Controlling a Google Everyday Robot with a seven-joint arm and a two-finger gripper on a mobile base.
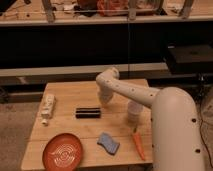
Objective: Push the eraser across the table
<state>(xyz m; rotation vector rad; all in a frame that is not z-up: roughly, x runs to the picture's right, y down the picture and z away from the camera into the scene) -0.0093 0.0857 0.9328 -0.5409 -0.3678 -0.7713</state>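
The eraser [88,113] is a long black block with a lighter groove. It lies flat near the middle of the light wooden table [70,92]. My gripper [104,100] hangs down from the white arm just right of the eraser's right end, close above the tabletop. It is close to the eraser; I cannot tell whether it touches.
A white power strip [47,108] lies at the left edge. An orange plate [62,152] sits at the front left. A blue-grey sponge [108,143] and a carrot [138,144] lie at the front. A white cup [134,111] stands right of the gripper.
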